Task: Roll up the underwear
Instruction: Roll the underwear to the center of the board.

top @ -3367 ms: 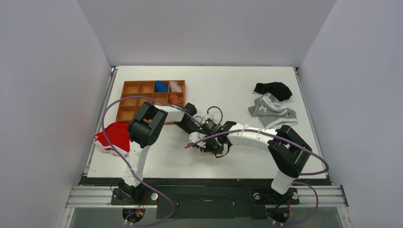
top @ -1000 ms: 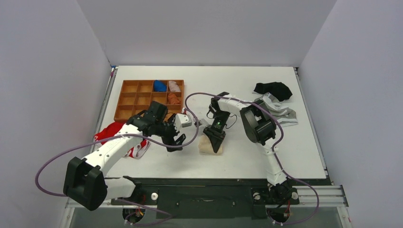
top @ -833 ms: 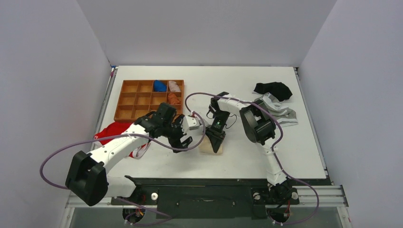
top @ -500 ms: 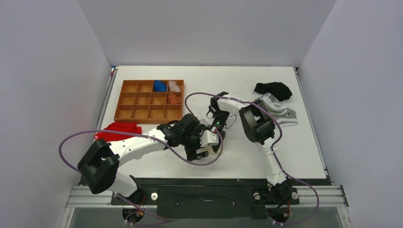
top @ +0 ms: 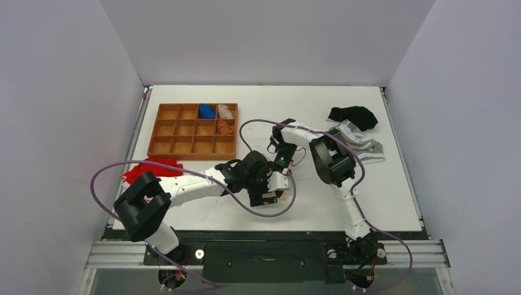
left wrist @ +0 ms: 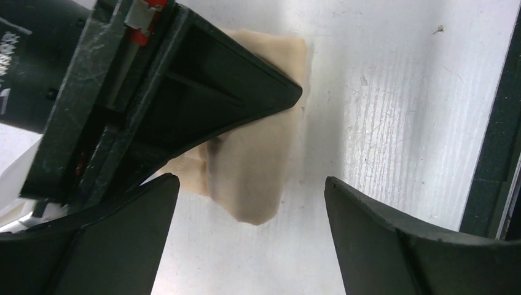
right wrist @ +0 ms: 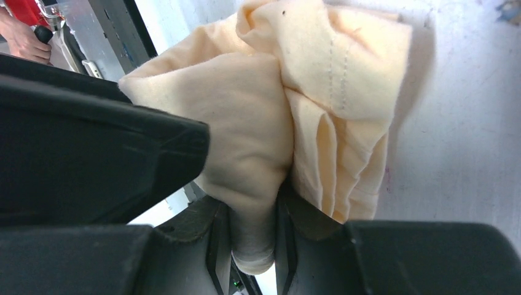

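**Mia:** Where is the underwear [left wrist: 252,178]?

**Tom:** It lies on the white table [top: 319,203], near the middle, a bit in front of the brown tray [top: 169,130]. It is a soft cream bundle, all folds and creases.

**Mia:** What is the right gripper [right wrist: 253,246] doing?

**Tom:** Its two fingers are almost together. They pinch a fold of the cream cloth between them.

**Mia:** And the left gripper [left wrist: 249,184]?

**Tom:** It is spread wide and holds nothing. The bundle sits in the gap between its fingers [left wrist: 123,239]. One finger is just beside the cloth. The other is off to the side, with bare table between.

**Mia:** What else is on the table?

**Tom:** A red garment [top: 153,167] lies by the left edge. A grey garment [top: 367,147] and a black one [top: 353,114] lie at the far right, well apart from the bundle.
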Controlling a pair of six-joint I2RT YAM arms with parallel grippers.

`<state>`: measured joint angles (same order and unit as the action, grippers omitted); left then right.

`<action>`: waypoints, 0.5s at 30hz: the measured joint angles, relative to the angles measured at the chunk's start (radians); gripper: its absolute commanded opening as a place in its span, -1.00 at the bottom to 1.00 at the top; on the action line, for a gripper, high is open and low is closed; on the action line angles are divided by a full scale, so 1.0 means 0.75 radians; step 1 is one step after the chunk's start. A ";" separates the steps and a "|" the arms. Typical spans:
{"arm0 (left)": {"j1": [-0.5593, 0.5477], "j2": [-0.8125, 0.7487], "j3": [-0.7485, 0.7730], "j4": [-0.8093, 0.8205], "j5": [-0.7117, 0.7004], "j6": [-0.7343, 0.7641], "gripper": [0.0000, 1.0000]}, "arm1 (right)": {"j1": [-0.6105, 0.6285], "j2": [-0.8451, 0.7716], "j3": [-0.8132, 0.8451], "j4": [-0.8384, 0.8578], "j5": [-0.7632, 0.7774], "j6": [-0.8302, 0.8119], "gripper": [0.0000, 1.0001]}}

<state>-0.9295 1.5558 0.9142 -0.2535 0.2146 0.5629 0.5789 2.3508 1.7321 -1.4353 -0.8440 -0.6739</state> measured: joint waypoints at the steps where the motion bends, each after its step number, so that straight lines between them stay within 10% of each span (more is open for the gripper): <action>1: -0.003 0.009 -0.001 0.005 -0.002 -0.001 0.72 | -0.001 0.000 0.000 0.000 0.000 0.002 -1.00; 15: -0.017 0.113 -0.010 0.048 -0.001 -0.001 0.48 | -0.003 0.000 0.000 0.000 -0.001 0.004 -1.00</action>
<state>-0.9421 1.6405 0.9070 -0.2176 0.2138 0.5621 0.5770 2.3508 1.7321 -1.4353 -0.8444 -0.6712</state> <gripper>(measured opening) 0.781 0.203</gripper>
